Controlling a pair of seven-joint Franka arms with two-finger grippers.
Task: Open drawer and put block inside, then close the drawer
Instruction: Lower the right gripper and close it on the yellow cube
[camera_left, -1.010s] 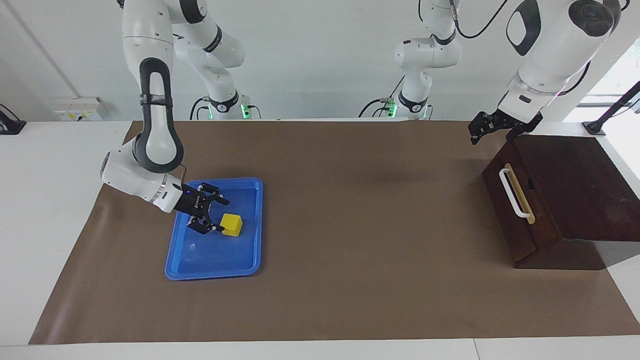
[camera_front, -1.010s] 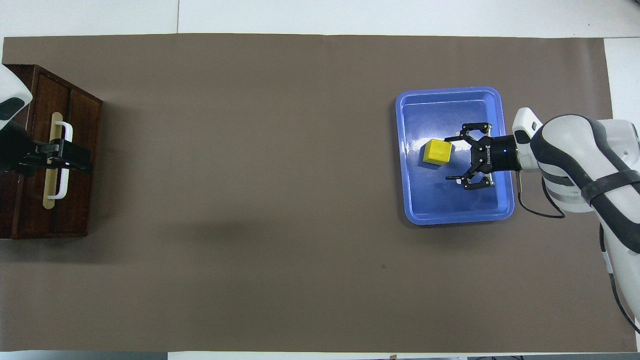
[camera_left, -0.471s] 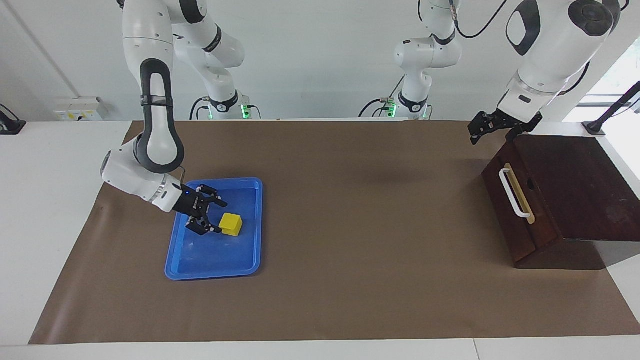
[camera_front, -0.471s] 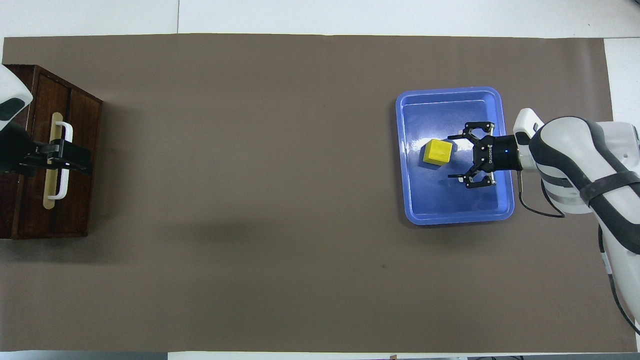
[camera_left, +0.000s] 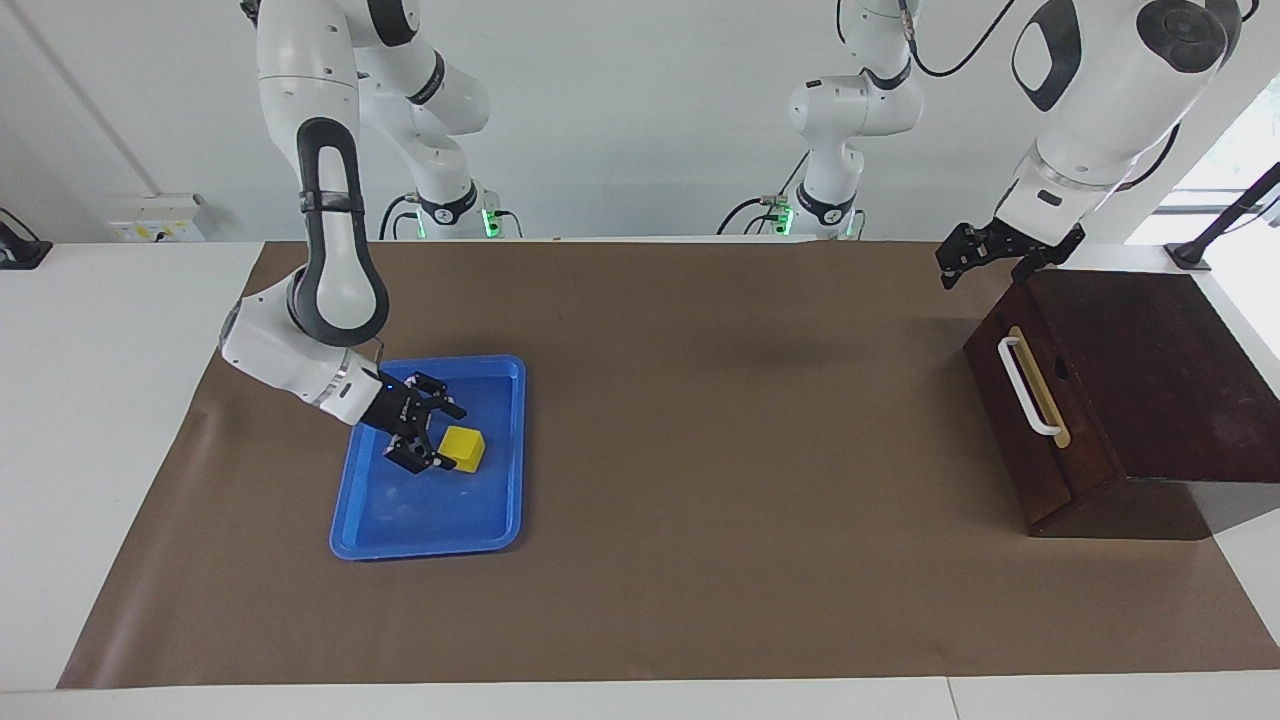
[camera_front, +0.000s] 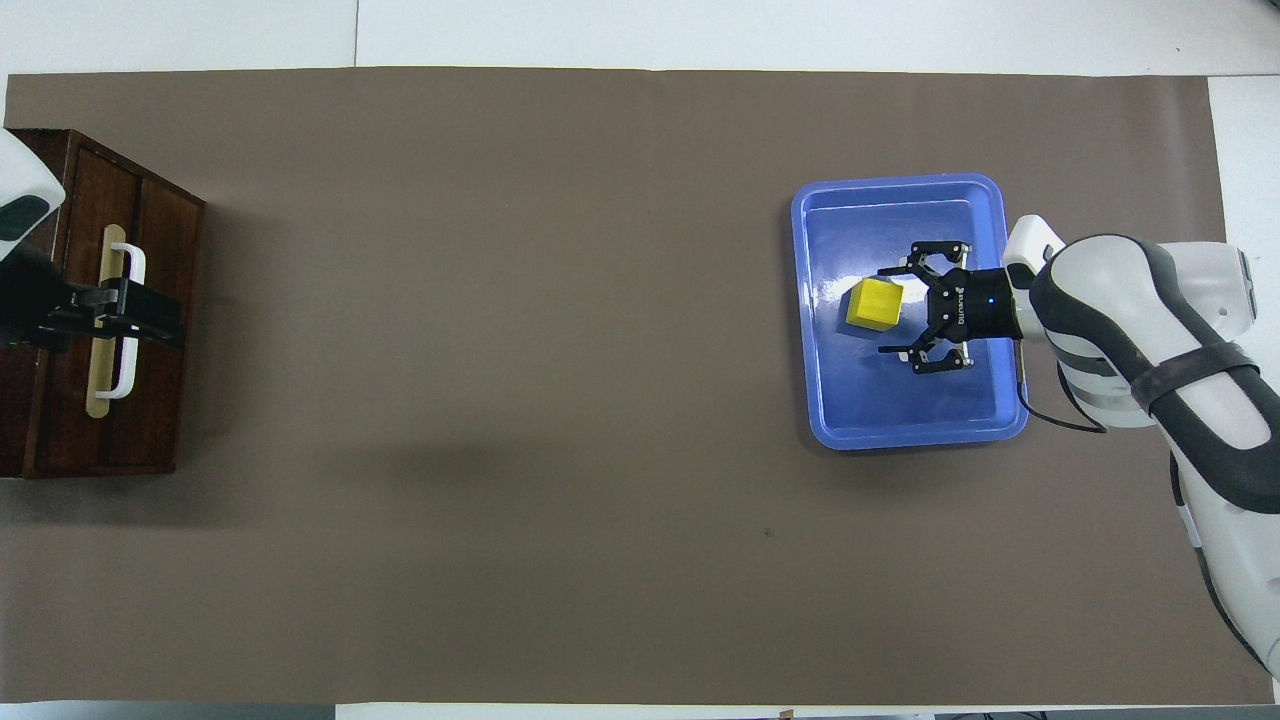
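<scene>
**Right gripper spread beside the yellow cube in the tray**

The right gripper (camera_left: 432, 440) (camera_front: 893, 311) sits low inside the flat blue plastic tray (camera_left: 345, 500) (camera_front: 812, 410), fingers spread wide, tips reaching either side of the small bright yellow block (camera_left: 463, 449) (camera_front: 873, 304) without clasping it. The block rests on the tray floor, toward the right arm's end of the brown-covered table (camera_left: 720, 420) (camera_front: 500, 350).

The left gripper (camera_left: 958, 262) (camera_front: 150, 322) hangs over the slant-fronted dark brown wooden drawer (camera_left: 1020, 420) (camera_front: 150, 400), which is shut, near its white bar handle (camera_left: 1027, 385) (camera_front: 128, 320). Its fingers are apart.
</scene>
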